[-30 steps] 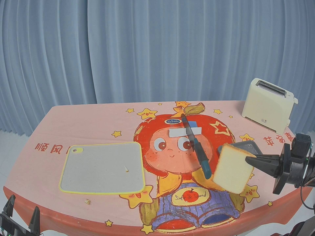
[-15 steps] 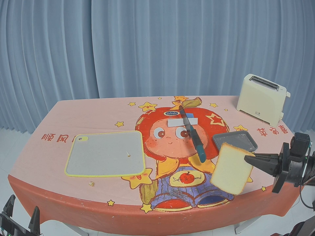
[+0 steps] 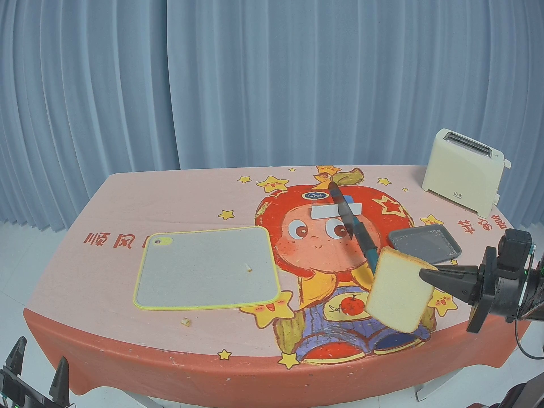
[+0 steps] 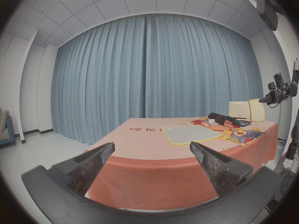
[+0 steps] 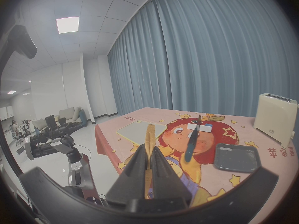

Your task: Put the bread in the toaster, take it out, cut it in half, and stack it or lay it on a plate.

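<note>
- Red characters [image 3: 114, 239] are printed on the pink cartoon-printed tablecloth [image 3: 170, 205] just left of the far left corner of the grey cutting board with a yellow rim [image 3: 207, 267]. More red characters [image 3: 482, 225] sit on the cloth in front of the cream two-slot toaster [image 3: 464, 171].
- The toaster's side carries a small dark mark [image 3: 460, 195], too small to make out.
- A small dark oval badge [image 3: 315, 195] with pale lettering lies on the printed figure's red hair. Beside it is a white rectangular strip [image 3: 324, 211], which the blade of the black knife with a teal handle [image 3: 354, 228] crosses.
- The right gripper [image 3: 426, 273] is pinched onto one edge of the pale square slice of bread [image 3: 398, 290]. In the right wrist view its two fingers press on the slice edge-on [image 5: 150, 140].
- The bread hangs upright and slightly tilted, clear of the cloth, over the near right part of the table. It is in front of the dark grey rectangular tray [image 3: 425, 243].
- The left gripper [image 4: 152, 148] is spread wide and grips nothing, low off the table's near left corner.
- A small crumb [image 3: 185, 322] lies on the cloth just in front of the cutting board.
</note>
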You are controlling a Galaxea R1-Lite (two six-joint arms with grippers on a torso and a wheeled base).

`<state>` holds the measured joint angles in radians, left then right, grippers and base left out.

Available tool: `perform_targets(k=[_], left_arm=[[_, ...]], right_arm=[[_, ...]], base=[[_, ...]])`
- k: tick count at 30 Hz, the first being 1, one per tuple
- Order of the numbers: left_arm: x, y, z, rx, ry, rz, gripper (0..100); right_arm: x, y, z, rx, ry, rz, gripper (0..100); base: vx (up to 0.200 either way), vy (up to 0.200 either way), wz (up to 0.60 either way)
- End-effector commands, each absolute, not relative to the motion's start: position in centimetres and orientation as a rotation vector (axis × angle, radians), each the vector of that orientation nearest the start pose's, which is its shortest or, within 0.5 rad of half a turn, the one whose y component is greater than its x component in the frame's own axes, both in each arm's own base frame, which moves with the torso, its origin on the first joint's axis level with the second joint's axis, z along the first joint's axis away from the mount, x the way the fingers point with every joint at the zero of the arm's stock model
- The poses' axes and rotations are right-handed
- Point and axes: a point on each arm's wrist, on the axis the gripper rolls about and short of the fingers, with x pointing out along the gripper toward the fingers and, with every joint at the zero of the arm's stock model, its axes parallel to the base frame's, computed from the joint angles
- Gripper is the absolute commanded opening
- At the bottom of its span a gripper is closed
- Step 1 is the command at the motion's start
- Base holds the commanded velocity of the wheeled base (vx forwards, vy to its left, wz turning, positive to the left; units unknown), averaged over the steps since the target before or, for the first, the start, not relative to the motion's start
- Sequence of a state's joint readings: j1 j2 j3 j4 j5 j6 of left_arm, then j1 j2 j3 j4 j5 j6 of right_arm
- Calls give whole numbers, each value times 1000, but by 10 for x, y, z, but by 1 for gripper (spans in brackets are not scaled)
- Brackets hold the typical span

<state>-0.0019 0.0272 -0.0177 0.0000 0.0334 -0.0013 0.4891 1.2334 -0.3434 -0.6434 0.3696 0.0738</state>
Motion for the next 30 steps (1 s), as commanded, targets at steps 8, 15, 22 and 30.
perform_targets(k=[8, 15, 22, 30], left_arm=[[-21, 1, 76, -1, 28, 32, 100], [-21, 1, 76, -1, 28, 32, 100], [-21, 1, 76, -1, 28, 32, 100], [-21, 1, 76, -4, 28, 34, 100]], right_arm=[[144, 93, 168, 89, 322, 875, 0], [147, 103, 169, 147, 359, 873, 0], [142, 128, 185, 364, 419, 874, 0], [165, 152, 177, 557, 479, 823, 0]], base=[[0, 200, 0], [0, 86, 0], [0, 0, 0], [0, 0, 0]])
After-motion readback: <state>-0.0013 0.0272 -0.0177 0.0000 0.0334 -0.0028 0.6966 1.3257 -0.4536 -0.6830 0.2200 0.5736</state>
